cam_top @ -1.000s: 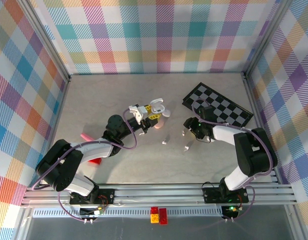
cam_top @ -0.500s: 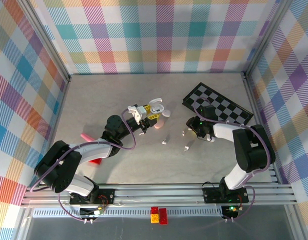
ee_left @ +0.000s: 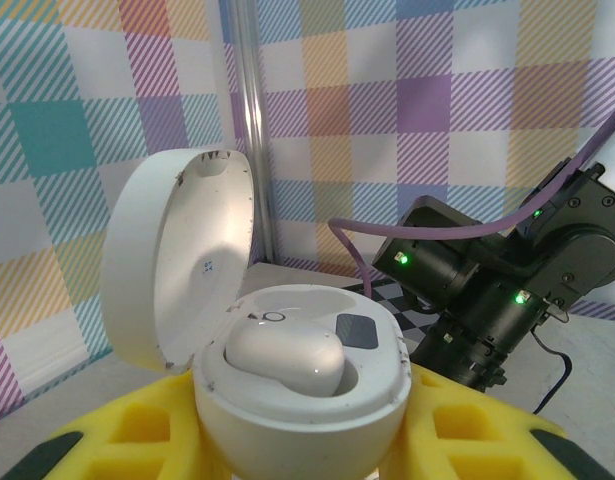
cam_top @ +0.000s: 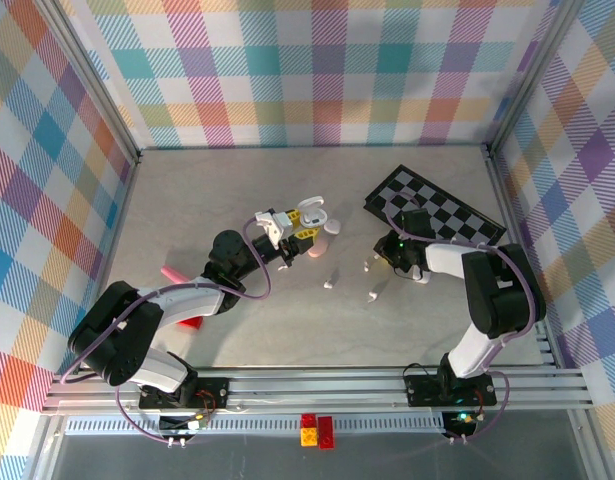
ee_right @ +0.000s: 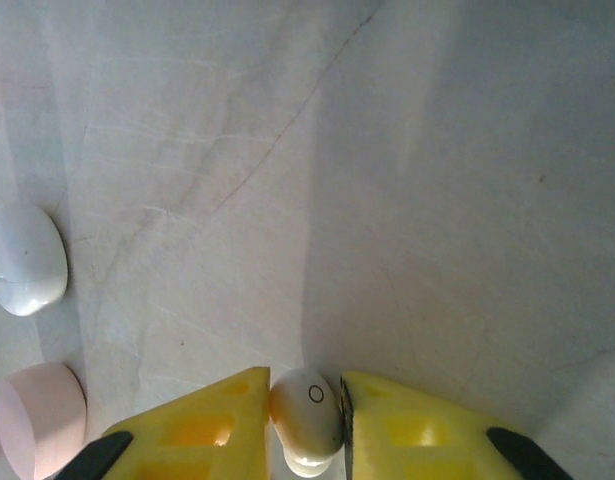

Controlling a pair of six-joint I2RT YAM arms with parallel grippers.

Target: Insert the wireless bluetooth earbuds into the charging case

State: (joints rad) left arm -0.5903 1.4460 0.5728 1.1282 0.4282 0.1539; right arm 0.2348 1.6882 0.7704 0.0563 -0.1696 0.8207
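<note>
My left gripper (cam_top: pixel 305 222) is shut on an open white charging case (ee_left: pixel 297 400), its lid (ee_left: pixel 172 255) tipped back to the left. One white earbud (ee_left: pixel 284 355) sits in a slot of the case. The other slot beside it shows a dark contact patch (ee_left: pixel 357 330). My right gripper (ee_right: pixel 307 420) is shut on a second white earbud (ee_right: pixel 307 412), pinched between the yellow fingers (ee_right: pixel 202 430) just above the table. In the top view the right gripper (cam_top: pixel 384 256) is right of the case. Two small white earbuds (cam_top: pixel 328 284) (cam_top: pixel 372 296) lie on the table between the arms.
A black-and-white checkered mat (cam_top: pixel 442 215) lies at the back right. A pink oval case (ee_right: pixel 42 418) and a white oval piece (ee_right: pixel 25 258) rest on the table left of my right gripper. A red block (cam_top: pixel 190 322) sits by the left arm. Bricks (cam_top: pixel 317 430) lie beyond the front rail.
The right arm has shifted slightly, its wrist drawing a little toward the mat. The left gripper and the open case have stayed put.
</note>
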